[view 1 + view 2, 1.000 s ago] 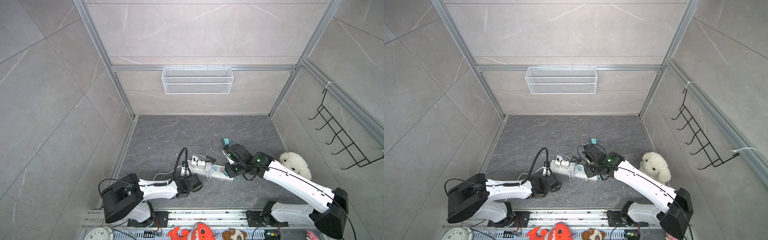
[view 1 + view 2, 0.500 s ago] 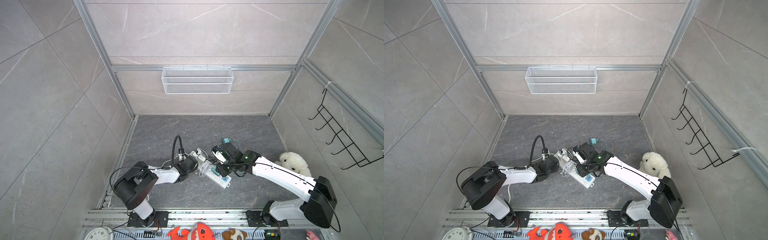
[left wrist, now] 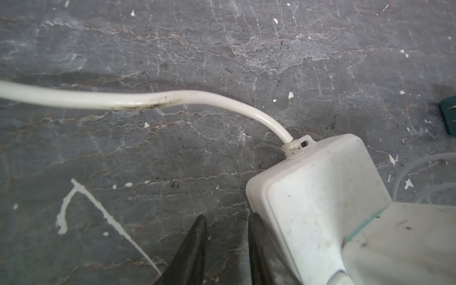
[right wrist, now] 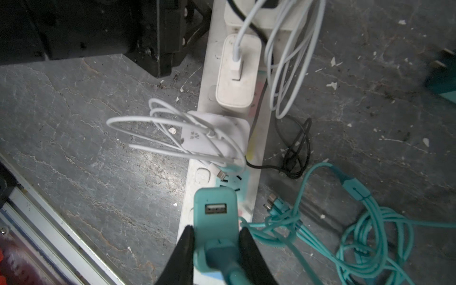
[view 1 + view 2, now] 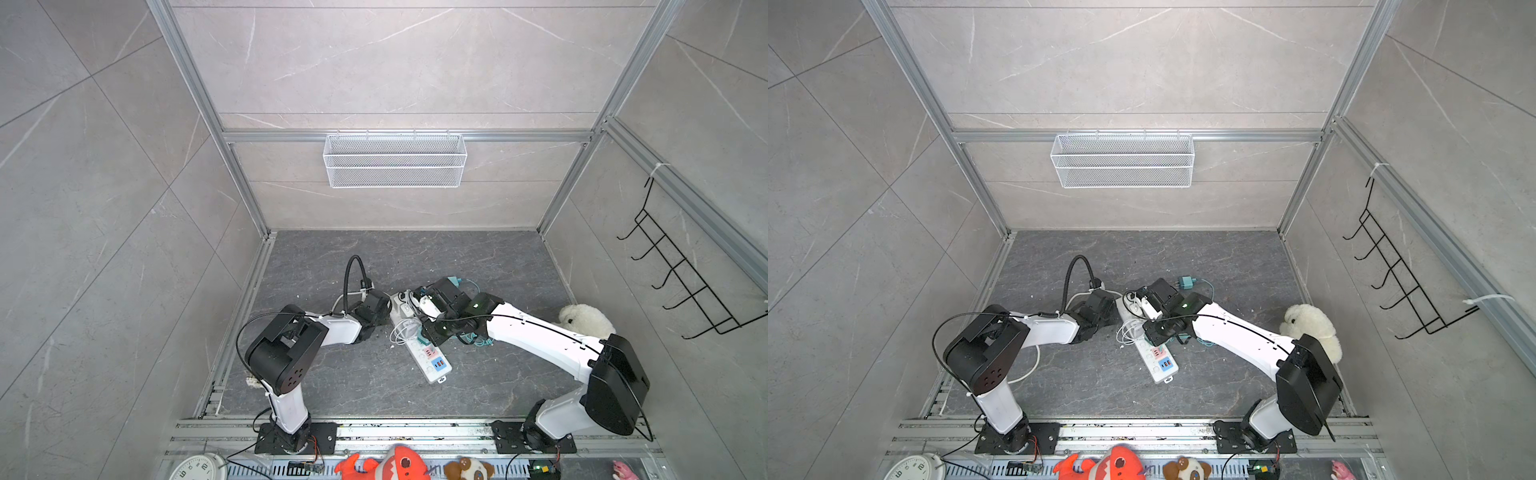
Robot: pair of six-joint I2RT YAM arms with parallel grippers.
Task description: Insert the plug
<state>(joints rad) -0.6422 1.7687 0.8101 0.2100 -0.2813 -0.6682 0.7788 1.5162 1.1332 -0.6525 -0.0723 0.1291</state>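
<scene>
right gripper clamps teal plug | on power strip | charger logo unreadable

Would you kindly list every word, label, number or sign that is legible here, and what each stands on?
white charger: a grey mark shaped like "W", with tiny characters beside it, too blurred to read.
clock: numerals on the dial, too small and cut off to read.
teal plug: no print visible.
power strip: coloured patches, no legible text.
</scene>
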